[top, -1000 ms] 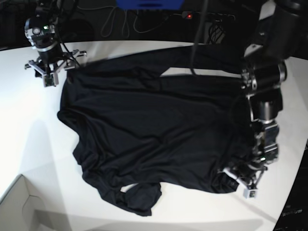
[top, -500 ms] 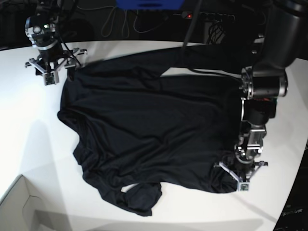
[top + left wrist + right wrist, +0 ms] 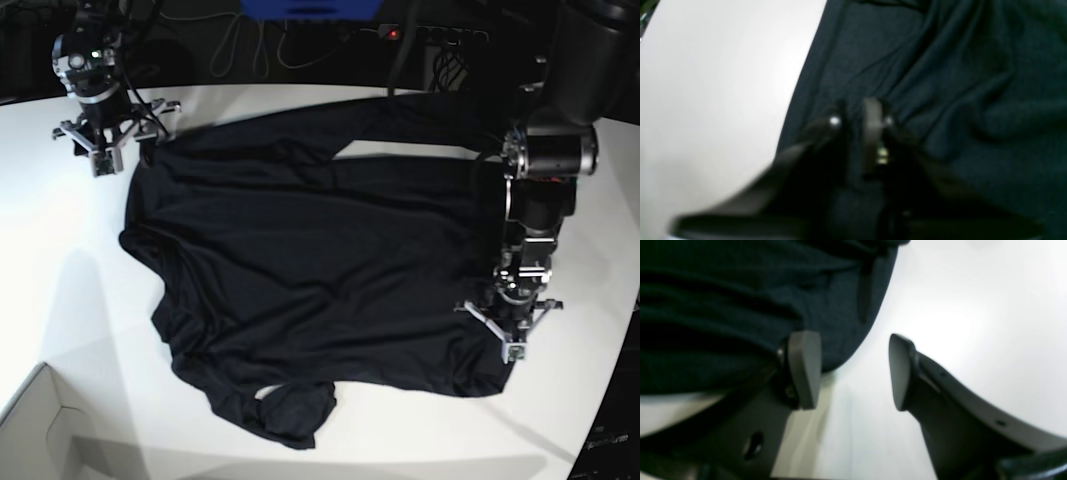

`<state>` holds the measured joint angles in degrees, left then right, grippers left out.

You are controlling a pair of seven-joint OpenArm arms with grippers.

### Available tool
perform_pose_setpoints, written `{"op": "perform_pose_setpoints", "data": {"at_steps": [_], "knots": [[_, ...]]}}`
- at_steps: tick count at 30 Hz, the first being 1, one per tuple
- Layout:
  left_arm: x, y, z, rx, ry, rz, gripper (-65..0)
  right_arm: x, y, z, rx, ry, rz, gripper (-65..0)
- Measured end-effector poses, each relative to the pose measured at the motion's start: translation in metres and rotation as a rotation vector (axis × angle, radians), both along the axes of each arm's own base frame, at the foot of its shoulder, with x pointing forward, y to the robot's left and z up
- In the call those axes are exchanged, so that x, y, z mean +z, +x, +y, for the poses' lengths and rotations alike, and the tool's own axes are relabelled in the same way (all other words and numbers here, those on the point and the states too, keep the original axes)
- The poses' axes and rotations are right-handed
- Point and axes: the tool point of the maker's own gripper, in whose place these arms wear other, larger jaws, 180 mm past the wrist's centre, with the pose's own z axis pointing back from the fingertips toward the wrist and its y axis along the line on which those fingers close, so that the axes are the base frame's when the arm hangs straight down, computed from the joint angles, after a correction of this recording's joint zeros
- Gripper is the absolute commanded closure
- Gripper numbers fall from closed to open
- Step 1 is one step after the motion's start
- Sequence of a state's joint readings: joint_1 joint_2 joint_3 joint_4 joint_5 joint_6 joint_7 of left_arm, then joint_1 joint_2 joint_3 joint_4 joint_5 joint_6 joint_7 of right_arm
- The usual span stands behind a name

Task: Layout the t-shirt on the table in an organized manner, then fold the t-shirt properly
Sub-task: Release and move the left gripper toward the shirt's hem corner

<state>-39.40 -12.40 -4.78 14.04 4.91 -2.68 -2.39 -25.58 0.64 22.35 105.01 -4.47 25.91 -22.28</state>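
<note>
The black t-shirt (image 3: 300,260) lies spread and wrinkled over the white table (image 3: 60,260), with a bunched part at its near edge. My left gripper (image 3: 512,335) is at the shirt's right edge. In the left wrist view the left gripper (image 3: 860,113) is shut, and folds of the t-shirt (image 3: 973,83) run together at its tips. My right gripper (image 3: 100,150) hovers at the shirt's far left corner. In the right wrist view the right gripper (image 3: 853,370) is open, one finger (image 3: 803,366) at the t-shirt's (image 3: 723,290) edge, the other over bare table (image 3: 973,306).
A white cardboard box corner (image 3: 40,430) pokes in at the bottom left. Cables and a power strip (image 3: 400,33) lie behind the table's far edge. The table's curved edge runs close by on the right, just past my left arm.
My left gripper has moved away from the near right corner, up along the shirt's right edge, and has shut. The right gripper has barely moved and stays open.
</note>
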Motion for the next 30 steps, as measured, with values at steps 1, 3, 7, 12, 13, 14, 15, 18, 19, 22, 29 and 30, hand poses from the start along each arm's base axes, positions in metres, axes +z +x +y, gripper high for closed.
{"op": "perform_pose_setpoints", "data": {"at_steps": [1, 3, 7, 12, 13, 14, 15, 18, 19, 22, 29, 30], "knots": [[0.001, 0.0, 0.004, 0.015, -0.008, -0.004, 0.0, 0.0, 0.0, 0.0, 0.0, 0.001, -0.001, -32.5], [0.002, -0.003, 0.015, 0.056, -0.029, -0.007, -0.7, 0.0, 0.0, 0.0, 0.0, 0.001, 0.0, -32.5], [0.035, 0.01, 0.034, 0.117, -0.052, -0.109, 0.0, 0.0, 0.0, 0.0, 0.001, 0.001, 0.0, -32.5], [0.069, 0.026, 0.042, 0.13, -0.05, -0.202, 0.0, 0.0, 0.0, 0.001, 0.002, 0.002, -0.001, -32.5], [0.068, 0.025, 0.045, 0.132, -0.046, -0.199, 0.0, 0.0, 0.0, 0.001, 0.002, 0.003, 0.0, -32.5], [0.066, 0.023, 0.048, 0.136, -0.043, -0.194, 0.0, 0.0, 0.0, 0.001, 0.002, 0.003, 0.0, -32.5], [0.064, 0.02, 0.052, 0.142, -0.037, -0.184, -0.1, 0.0, 0.0, 0.001, 0.003, 0.002, 0.0, -32.5], [0.063, 0.016, 0.06, 0.151, -0.026, -0.176, -0.3, 0.0, 0.0, 0.002, 0.004, 0.003, 0.0, -32.6], [0.063, 0.016, 0.06, 0.15, -0.026, -0.177, -1.7, 0.0, 0.001, 0.002, 0.003, 0.004, -0.002, -32.7], [0.061, 0.016, 0.056, 0.145, -0.031, -0.179, -11.0, 0.001, 0.004, 0.003, 0.003, 0.006, -0.01, -33.0], [0.04, -0.017, 0.066, 0.219, -0.101, -0.19, -27.2, 0.001, 0.003, 0.004, -0.001, 0.01, -0.009, -35.6], [0.044, -0.023, 0.071, 0.239, -0.114, -0.217, -27.1, 0.0, 0.002, 0.005, -0.005, 0.016, -0.008, -36.5]]}}
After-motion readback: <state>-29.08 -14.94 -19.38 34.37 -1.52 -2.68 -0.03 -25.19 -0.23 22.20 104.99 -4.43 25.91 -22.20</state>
